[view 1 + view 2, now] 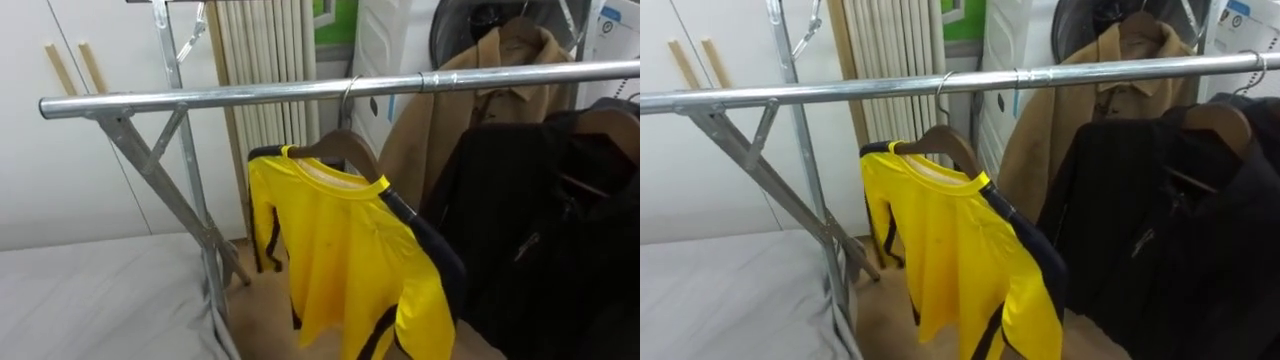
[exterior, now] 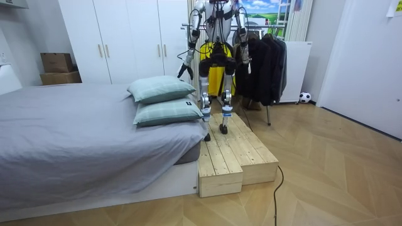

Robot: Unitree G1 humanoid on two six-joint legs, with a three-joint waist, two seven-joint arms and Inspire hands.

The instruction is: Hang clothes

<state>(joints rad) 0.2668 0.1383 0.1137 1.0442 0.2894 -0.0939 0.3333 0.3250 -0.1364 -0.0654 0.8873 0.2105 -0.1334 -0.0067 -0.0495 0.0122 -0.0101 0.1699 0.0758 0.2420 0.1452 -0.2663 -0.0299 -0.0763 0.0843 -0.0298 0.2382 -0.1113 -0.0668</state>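
The robot stands on a low wooden platform [image 2: 235, 157] beside the bed [image 2: 75, 138], with its back to the room view, and it faces the clothes rack. The yellow shirt [image 1: 340, 260] hangs in the middle of the eye views on a wooden hanger [image 1: 340, 145], and the hook of the hanger sits over the metal rail [image 1: 250, 95] that crosses the upper part of the frame. The shirt has dark stripes along the sleeves, and one sleeve falls toward the lower right. To the right of it hang a brown coat [image 1: 480, 100], behind the rail, and, further right, black jackets [image 1: 540, 230]. In the room view the left robot hand [image 2: 184, 70] hangs low at the left of the body, and the right robot hand [image 2: 244, 64] is low at the right, near the dark clothes. The left one is open; for the right one I cannot tell whether it is open or closed. Two pillows [image 2: 162, 88] lie stacked on the bed, near the robot's legs.
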